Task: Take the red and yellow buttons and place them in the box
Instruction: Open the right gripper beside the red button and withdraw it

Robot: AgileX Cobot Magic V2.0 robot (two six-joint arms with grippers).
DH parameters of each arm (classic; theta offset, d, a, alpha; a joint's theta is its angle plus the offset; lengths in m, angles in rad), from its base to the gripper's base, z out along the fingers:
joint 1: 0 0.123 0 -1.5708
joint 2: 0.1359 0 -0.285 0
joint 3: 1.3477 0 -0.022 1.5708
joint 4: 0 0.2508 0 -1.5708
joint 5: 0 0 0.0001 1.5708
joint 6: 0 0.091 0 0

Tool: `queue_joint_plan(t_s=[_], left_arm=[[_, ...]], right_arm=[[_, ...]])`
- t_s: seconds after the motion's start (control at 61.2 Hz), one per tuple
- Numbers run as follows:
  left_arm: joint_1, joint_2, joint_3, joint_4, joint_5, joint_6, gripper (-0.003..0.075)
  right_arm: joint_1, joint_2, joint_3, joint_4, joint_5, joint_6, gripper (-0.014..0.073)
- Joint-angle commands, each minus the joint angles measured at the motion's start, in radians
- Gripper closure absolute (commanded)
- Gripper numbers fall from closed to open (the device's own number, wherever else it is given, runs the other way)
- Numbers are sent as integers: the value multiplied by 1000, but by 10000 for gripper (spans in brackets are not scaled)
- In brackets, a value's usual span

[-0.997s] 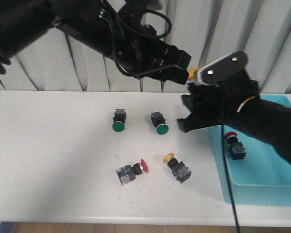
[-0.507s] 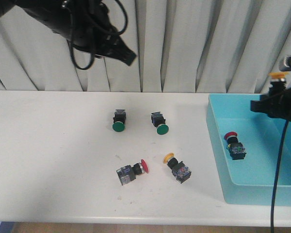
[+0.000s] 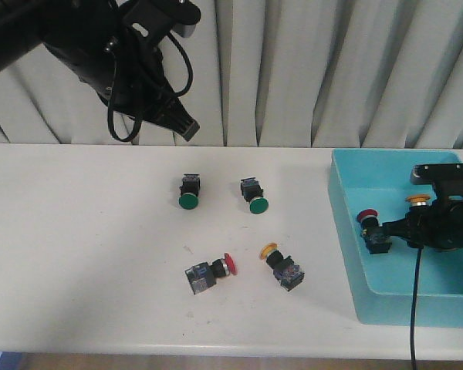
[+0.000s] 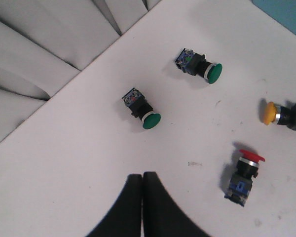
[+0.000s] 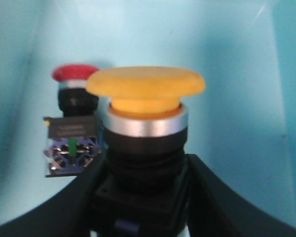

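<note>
My right gripper (image 3: 417,220) is down inside the turquoise box (image 3: 347,231), shut on a yellow button (image 5: 145,94) whose cap shows in the front view (image 3: 417,200). A red button (image 3: 370,229) lies in the box beside it, also in the right wrist view (image 5: 74,116). On the table lie a red button (image 3: 210,271) and a yellow button (image 3: 282,265); both show in the left wrist view, red (image 4: 244,170) and yellow (image 4: 281,113). My left gripper (image 4: 141,178) is shut and empty, raised high at the back left (image 3: 187,127).
Two green-capped buttons (image 3: 188,190) (image 3: 254,195) lie on the white table behind the loose red and yellow ones; they also show in the left wrist view (image 4: 142,108) (image 4: 200,65). White curtains hang behind the table.
My right gripper has carried the yellow button from above the table's middle over to the box and down into it. My left arm has pulled back to the upper left.
</note>
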Motion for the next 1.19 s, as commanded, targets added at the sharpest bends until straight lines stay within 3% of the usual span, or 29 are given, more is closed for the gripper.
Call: queue_joint_plan(t_s=[0.0,0.163,0.605,0.866,0.899,0.916,1.177], left_arm=[[-1,-46,-2,11,-64,-12,728],[-1,-46,1,11,-62,-12,728],[-2,-46,1,10,-58,-12,727],[-3,-46,1,-22,-59,-13,727],[-3,-46,1,-26,-60,-13,727],[-3,-46,1,-43,-67,-13,727],[-3,-46,1,-43,-80,-13,727]], right_arm=[[-6,12,-64,1,-49,-1,565],[-6,81,-130,17,7,3,495],[-6,115,-200,-18,67,-5,140],[-6,-35,-203,-34,124,-5,123],[-4,-76,-203,-32,135,-5,123],[8,-225,-203,-17,173,-5,123],[49,-596,-203,54,224,-5,123]])
